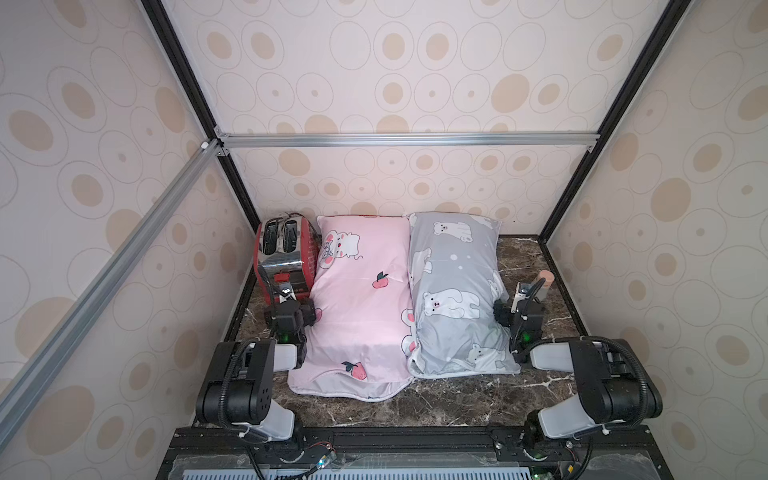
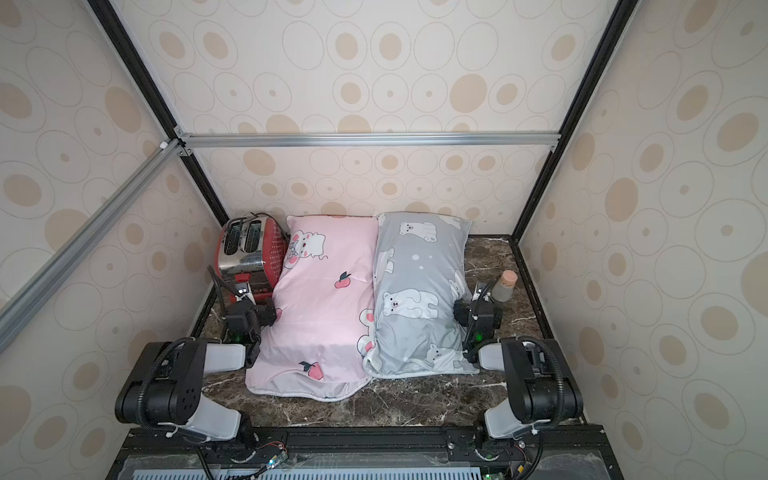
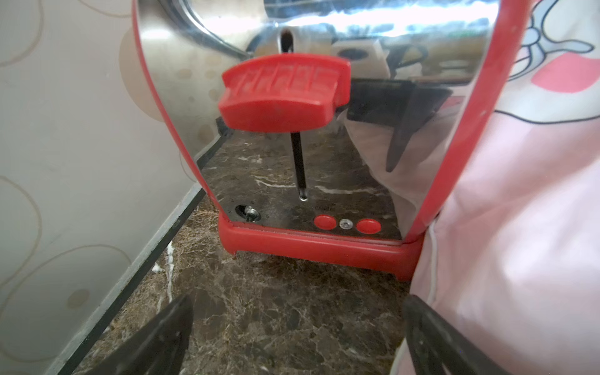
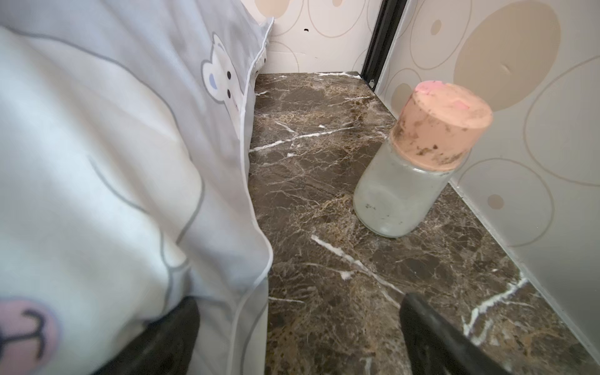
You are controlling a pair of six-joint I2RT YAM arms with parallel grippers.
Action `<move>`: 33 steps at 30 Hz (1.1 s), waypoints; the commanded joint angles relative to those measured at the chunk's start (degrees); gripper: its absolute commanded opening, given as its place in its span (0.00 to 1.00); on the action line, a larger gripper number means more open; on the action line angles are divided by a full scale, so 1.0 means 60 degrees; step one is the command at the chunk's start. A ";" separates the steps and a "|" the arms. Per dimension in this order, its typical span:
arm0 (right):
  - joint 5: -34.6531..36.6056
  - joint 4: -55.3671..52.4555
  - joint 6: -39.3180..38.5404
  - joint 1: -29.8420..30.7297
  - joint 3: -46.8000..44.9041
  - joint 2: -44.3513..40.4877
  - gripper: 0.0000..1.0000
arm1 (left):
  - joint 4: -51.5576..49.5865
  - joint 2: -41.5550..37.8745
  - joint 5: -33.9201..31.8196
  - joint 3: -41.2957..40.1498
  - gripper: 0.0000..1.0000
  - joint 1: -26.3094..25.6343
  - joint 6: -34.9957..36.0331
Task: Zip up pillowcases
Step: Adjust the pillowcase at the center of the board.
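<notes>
Two filled pillowcases lie side by side, touching, on a dark marble table (image 1: 457,399) — the pink pillowcase (image 1: 361,299) on the left against a red toaster (image 1: 282,249), the grey pillowcase (image 1: 457,291) on the right near a small jar (image 1: 544,284) with a pink lid. The left gripper (image 3: 298,302) sits low at the pink pillowcase's outer edge, facing the toaster. The right gripper (image 4: 298,303) sits at the grey pillowcase's outer edge, facing the jar — both spread wide, gripping nothing.

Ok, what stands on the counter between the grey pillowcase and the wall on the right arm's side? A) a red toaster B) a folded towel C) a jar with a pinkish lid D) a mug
C: the jar with its pinkish lid stands upright beside the grey pillowcase, apart from it.
</notes>
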 commanded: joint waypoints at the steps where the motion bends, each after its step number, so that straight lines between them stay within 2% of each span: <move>1: -0.0324 0.0114 -0.0135 0.0223 0.0230 0.0187 0.99 | 0.0205 0.0166 0.0219 0.0307 0.99 -0.0132 0.0225; 30: -0.0266 0.0074 -0.0102 0.0219 0.0286 0.0230 0.99 | 0.0181 0.0164 0.0223 0.0296 0.99 -0.0122 0.0202; 32: -0.0350 0.0256 -0.0153 0.0217 0.0155 0.0146 0.99 | 0.0295 -0.0259 0.0152 0.0178 0.99 -0.0133 0.0275; 33: -0.0431 0.0424 -0.0232 0.0217 0.0144 0.0026 0.99 | -0.0361 -0.1002 0.0067 0.0162 0.99 -0.0140 0.0281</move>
